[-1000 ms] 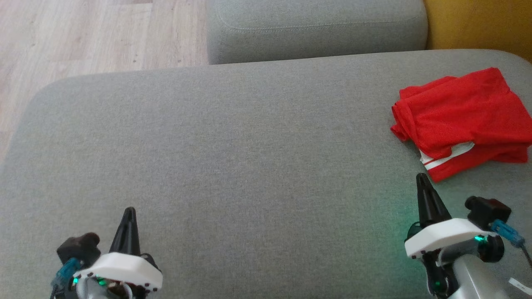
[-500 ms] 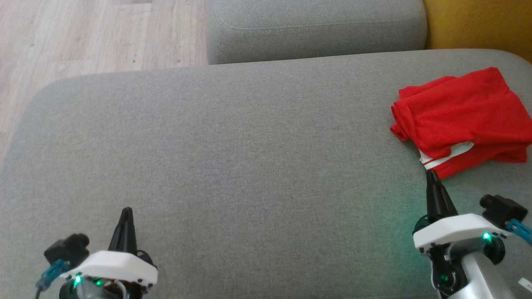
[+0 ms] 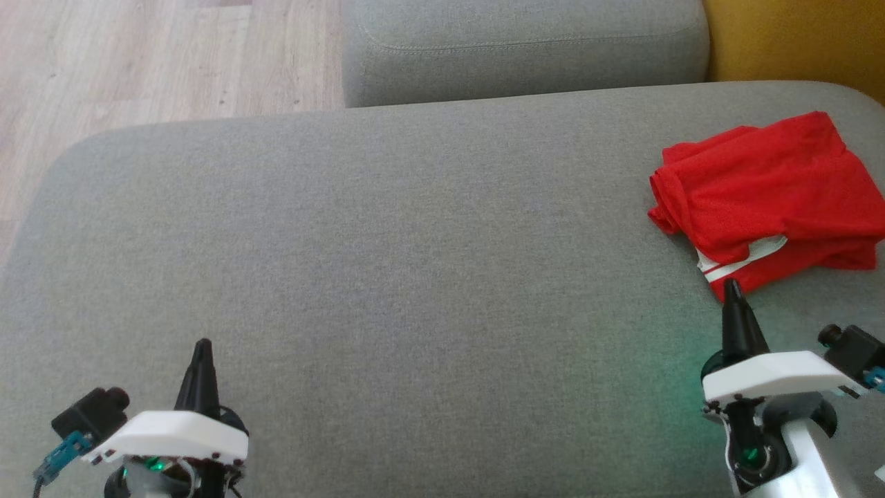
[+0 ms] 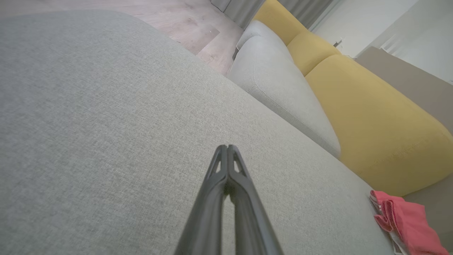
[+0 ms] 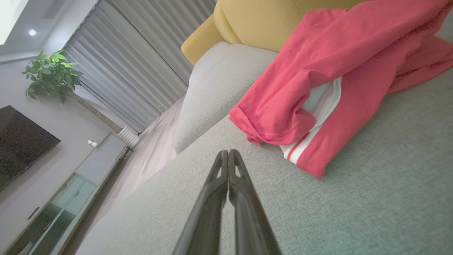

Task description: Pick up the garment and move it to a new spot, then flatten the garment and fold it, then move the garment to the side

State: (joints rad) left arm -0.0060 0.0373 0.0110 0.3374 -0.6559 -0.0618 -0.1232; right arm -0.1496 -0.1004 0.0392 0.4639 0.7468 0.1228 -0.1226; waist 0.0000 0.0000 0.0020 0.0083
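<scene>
Broad grey sofa cushion (image 3: 380,242) underneath it all. Carries the red garment (image 3: 767,194) close to its right edge, well away from the middle: folded into a loose, rumpled stack, with a white-striped hem (white bands with a thin red line between) peeking out at the near corner. Lies flat on the fabric, gripped by nothing. Just short of that near corner, the right gripper (image 3: 733,285), dark fingers clenched tight together into a single point, empty; aimed toward the striped hem and, from the right wrist camera, near it yet apart, with a strip of bare grey fabric between tip and cloth. Far over at the lower left, the left gripper (image 3: 202,346), likewise pinched fully closed on nothing, over bare cushion and well apart from the garment. Beyond the big cushion, at the far side, a second grey cushion (image 3: 525,48), and to its right a mustard-yellow cushion (image 3: 795,41) just behind the garment. Pale wood floor (image 3: 138,55) past the far left corner. Farther off, from the right wrist camera: grey pleated curtains (image 5: 141,63), a leafy potted plant (image 5: 49,74), a dark screen (image 5: 21,141) on the wall beside a low cabinet (image 5: 63,191).
</scene>
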